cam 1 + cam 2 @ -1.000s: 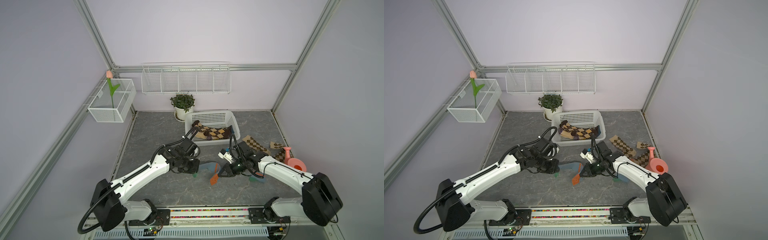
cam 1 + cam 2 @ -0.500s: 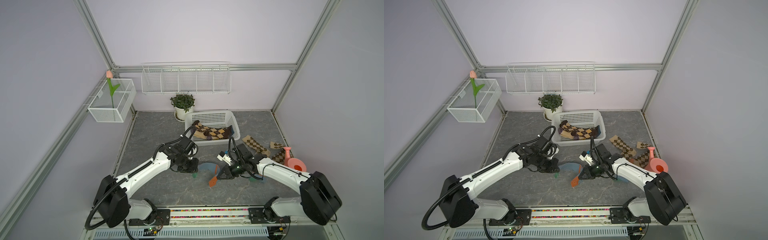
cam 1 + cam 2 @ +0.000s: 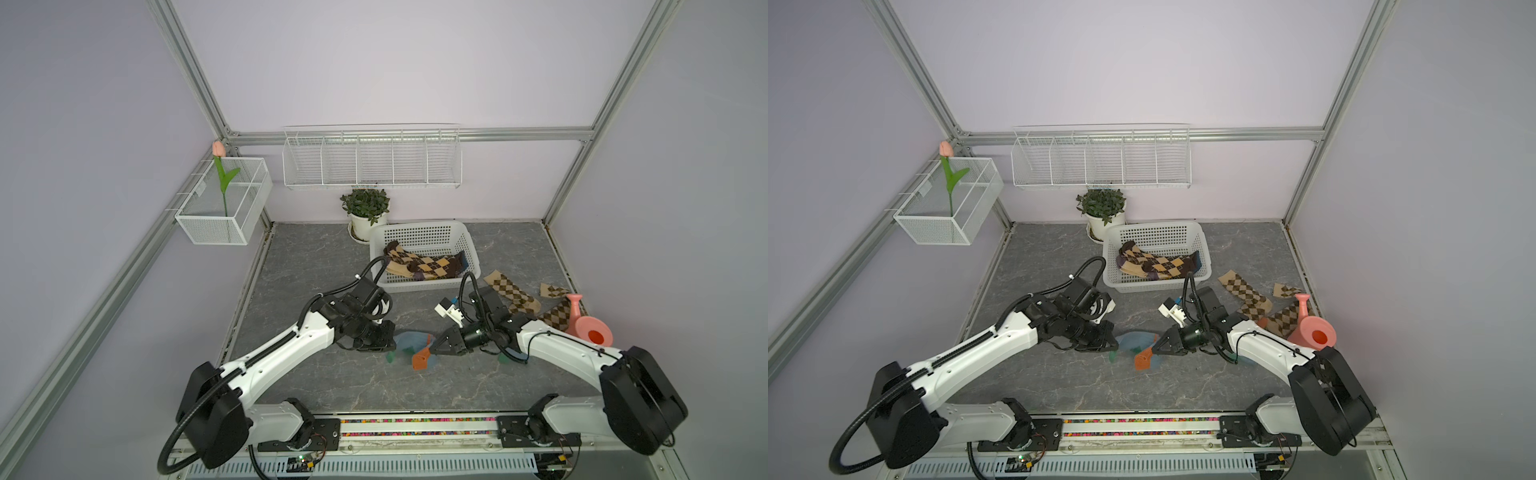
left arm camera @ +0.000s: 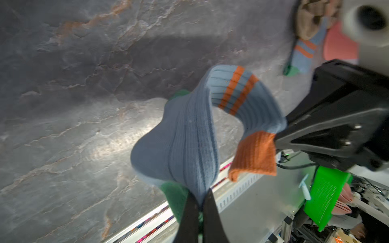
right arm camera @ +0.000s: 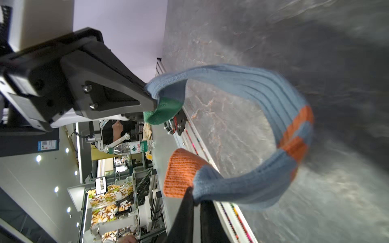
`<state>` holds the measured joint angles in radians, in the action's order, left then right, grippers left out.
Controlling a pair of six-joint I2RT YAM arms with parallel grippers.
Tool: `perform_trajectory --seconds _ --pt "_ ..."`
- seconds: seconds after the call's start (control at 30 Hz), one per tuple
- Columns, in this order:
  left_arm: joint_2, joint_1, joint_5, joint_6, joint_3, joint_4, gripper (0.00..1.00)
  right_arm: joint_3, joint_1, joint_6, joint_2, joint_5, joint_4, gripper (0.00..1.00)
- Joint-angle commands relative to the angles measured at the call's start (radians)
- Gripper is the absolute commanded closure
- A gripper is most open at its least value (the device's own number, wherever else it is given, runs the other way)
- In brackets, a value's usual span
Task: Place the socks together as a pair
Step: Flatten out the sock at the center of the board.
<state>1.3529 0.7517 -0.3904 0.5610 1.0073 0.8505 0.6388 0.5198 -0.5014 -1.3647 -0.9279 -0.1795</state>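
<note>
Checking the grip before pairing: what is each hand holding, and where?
Both hold one blue striped sock: the left hand pinches it beside a green patch, the right hand at its orange cuff.

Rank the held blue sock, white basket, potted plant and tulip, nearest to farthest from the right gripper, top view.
1. Blue striped sock, pinched by the right gripper.
2. White basket, just behind.
3. Potted plant, back wall.
4. Tulip, far left wall.

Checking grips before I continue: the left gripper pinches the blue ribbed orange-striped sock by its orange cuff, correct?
No. The left gripper is shut on the blue ribbed orange-striped sock at its green toe, per the left wrist view; the orange cuff is at the right gripper.
</note>
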Motion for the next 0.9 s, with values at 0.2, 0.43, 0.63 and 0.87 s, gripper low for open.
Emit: perform_trajectory --seconds 0.2,0.43,0.63,0.87 --pt "0.371 -0.067 0.261 -0.13 0.258 0.026 0.92 0.092 -0.102 0.17 -0.065 0.393 -0.223 0.7" --pt "0.465 -0.068 0.383 -0.164 0.35 0.088 0.78 0.147 -0.097 0.216 0.07 0.774 -0.367 0.67" --pt "0.468 -0.07 0.514 -0.176 0.338 0.14 0.61 0.176 0.033 0.218 0.161 0.822 -0.437 0.68" --pt "0.365 -0.059 0.745 -0.124 0.274 0.14 0.47 0.084 0.249 0.152 0.176 0.856 -0.384 0.71"
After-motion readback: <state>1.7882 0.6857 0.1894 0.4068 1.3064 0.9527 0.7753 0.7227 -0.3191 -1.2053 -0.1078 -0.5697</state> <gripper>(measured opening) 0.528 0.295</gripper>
